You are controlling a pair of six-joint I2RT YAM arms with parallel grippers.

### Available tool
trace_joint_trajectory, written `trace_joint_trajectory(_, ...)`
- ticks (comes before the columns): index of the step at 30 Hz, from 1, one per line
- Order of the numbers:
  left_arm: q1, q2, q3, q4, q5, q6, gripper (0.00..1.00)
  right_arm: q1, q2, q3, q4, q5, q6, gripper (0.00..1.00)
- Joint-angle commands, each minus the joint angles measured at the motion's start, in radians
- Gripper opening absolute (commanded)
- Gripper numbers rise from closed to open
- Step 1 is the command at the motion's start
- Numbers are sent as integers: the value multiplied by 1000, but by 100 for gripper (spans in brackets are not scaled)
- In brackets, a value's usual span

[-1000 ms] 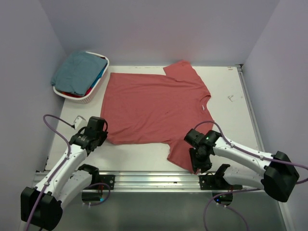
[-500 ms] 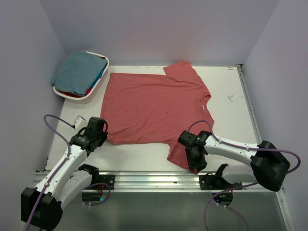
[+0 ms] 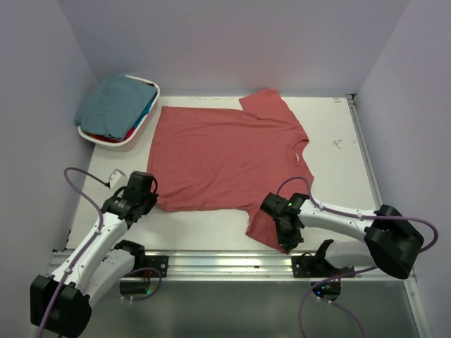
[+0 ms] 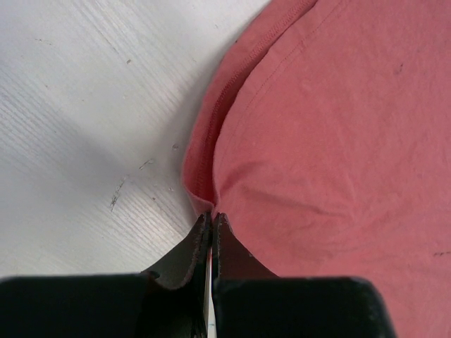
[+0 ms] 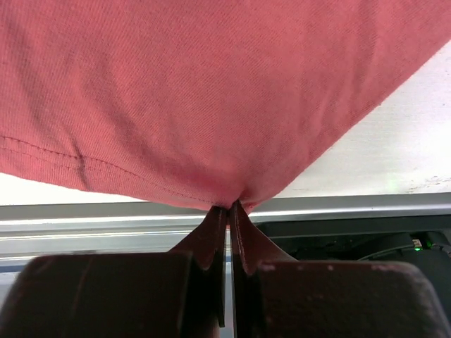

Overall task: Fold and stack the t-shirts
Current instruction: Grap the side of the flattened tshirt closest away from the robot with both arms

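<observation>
A faded brick-red t-shirt [image 3: 225,155] lies spread flat on the white table [image 3: 331,176], its neck toward the right. My left gripper [image 3: 149,199] is shut on its near-left hem corner [image 4: 204,193]. My right gripper [image 3: 285,244] is shut on the near sleeve's edge [image 5: 232,198], close to the table's front rail. A muted teal t-shirt [image 3: 114,104] lies in the white basket [image 3: 144,121] at the back left, on top of bits of bright blue and red cloth.
The metal front rail [image 3: 225,262] runs just below the right gripper and shows in the right wrist view [image 5: 106,225]. Grey walls close the table on the left, back and right. Bare table lies right of the shirt.
My right gripper has shifted left and slightly toward the front edge, and has just closed on the sleeve's edge. The left arm and the shirt body have not moved.
</observation>
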Motion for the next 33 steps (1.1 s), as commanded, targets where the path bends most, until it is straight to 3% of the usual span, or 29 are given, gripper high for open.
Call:
trace_joint_trajectory(1,4,-18,29,-11,-6,19,0,8,-44,-11,-33,92,31,0)
trace_joint_trajectory(10,4,-68,141,-97,-112,55,0,5,-263,192,-316,294,123,0)
trace_joint_trajectory(17,4,-60,174,-126,-138,66,0,6,-204,247,-334,376,132,0)
trace_joint_trajectory(22,4,-71,197,-153,-193,71,0,1,-193,356,-372,550,165,0)
trace_joint_trajectory(26,6,-57,190,-134,-224,91,0,-49,-170,414,-333,646,102,0)
trace_joint_trajectory(33,9,34,142,26,-212,181,0,-314,-76,422,-22,565,-140,0)
